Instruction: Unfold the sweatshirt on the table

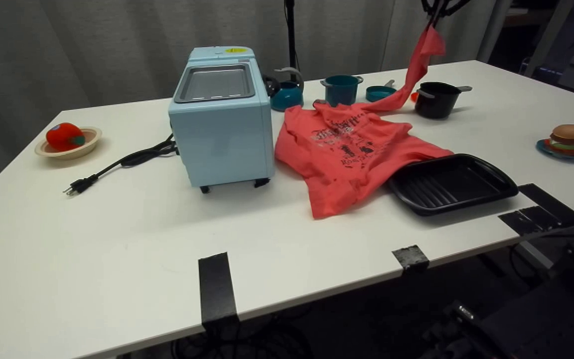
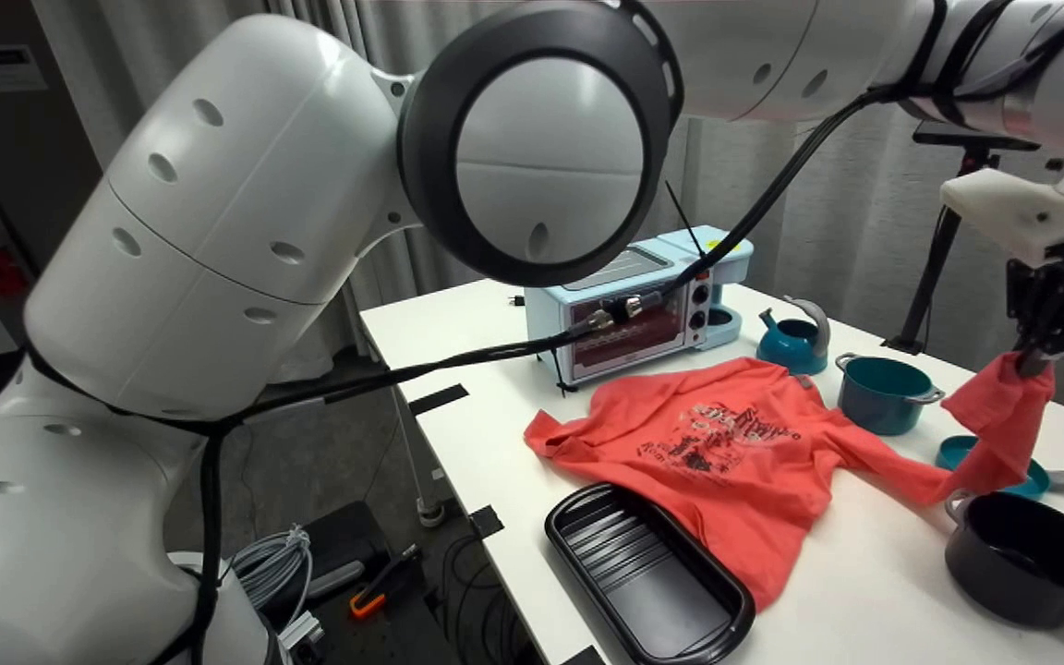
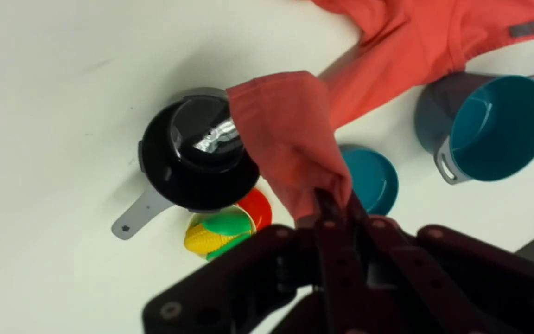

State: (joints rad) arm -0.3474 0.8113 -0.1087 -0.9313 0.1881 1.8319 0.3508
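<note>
The coral-red sweatshirt lies mostly spread, print side up and rumpled, on the white table (image 1: 117, 239). Its body shows in both exterior views (image 1: 317, 164) (image 2: 772, 499). One sleeve rises from the table to my gripper, which shows at the top of an exterior view (image 1: 434, 21) and at the right of an exterior view (image 2: 1035, 356). My gripper is shut on the end of this sleeve, above the table. In the wrist view, the gripper (image 3: 341, 204) pinches the sleeve (image 3: 285, 134), and the cuff hangs loose. The sweatshirt's lower edge touches the black tray (image 1: 456, 179).
A light blue toaster oven (image 1: 222, 134) stands beside the sweatshirt. A teal kettle (image 2: 792, 344), teal pot (image 2: 881, 395), teal pan (image 3: 371, 178) and black pot (image 2: 1026, 559) stand near the raised sleeve. A toy burger (image 1: 568, 139) and a bowl (image 1: 90, 144) with a red toy lie farther off.
</note>
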